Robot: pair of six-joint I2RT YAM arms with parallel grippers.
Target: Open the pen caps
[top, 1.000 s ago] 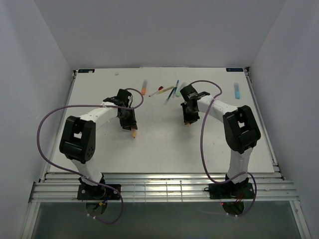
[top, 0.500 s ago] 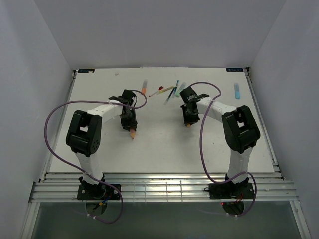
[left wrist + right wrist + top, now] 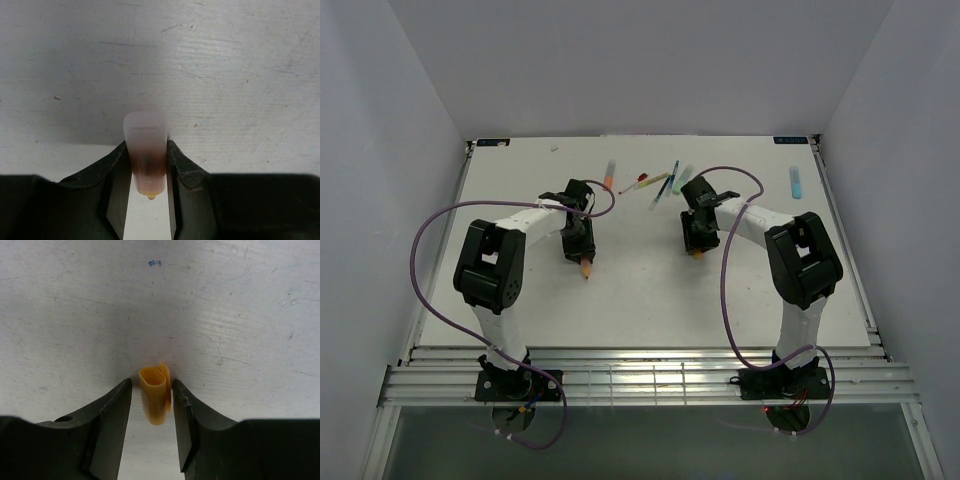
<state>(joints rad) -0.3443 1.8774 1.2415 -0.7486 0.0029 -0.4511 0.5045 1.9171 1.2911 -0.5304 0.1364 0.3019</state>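
Observation:
My left gripper is shut on a thick translucent orange pen barrel, whose nib end pokes out below the fingers. From above, that barrel sticks out of the left gripper at centre left, low over the table. The stubby orange pen cap lies on the table between the fingers of my right gripper, which is open with a gap on each side of the cap. In the top view the cap shows just under the right gripper.
Several more pens lie along the back of the white table: an orange one, a thin red one, blue and pale green ones, and a blue one at the far right. Purple cables loop beside both arms.
The left arm's elbow has swung right and its gripper has shifted slightly right with the barrel. The right gripper has sunk a little.

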